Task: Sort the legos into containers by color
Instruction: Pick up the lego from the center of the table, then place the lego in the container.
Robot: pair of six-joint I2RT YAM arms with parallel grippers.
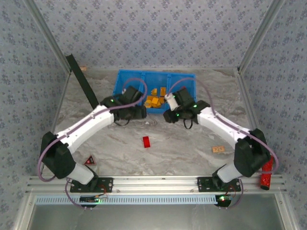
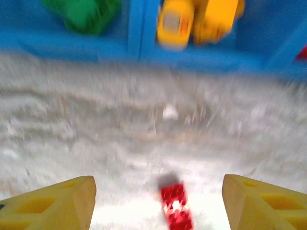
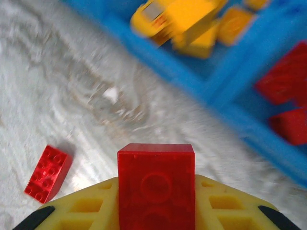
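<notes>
left arm (image 1: 91,125) reaching forward, jaws spread; right arm (image 1: 218,125) reaching forward, jaws clamping red lego (image 3: 156,184).

The legos (image 3: 156,184) and tray (image 1: 130,76) look smooth plastic, the table (image 1: 182,143) marbled matt.

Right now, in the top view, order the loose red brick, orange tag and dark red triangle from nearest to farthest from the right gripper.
1. Loose red brick, in the middle, closest to the right gripper.
2. Orange tag, off to the right.
3. Dark red triangle, far left, near edge.
</notes>
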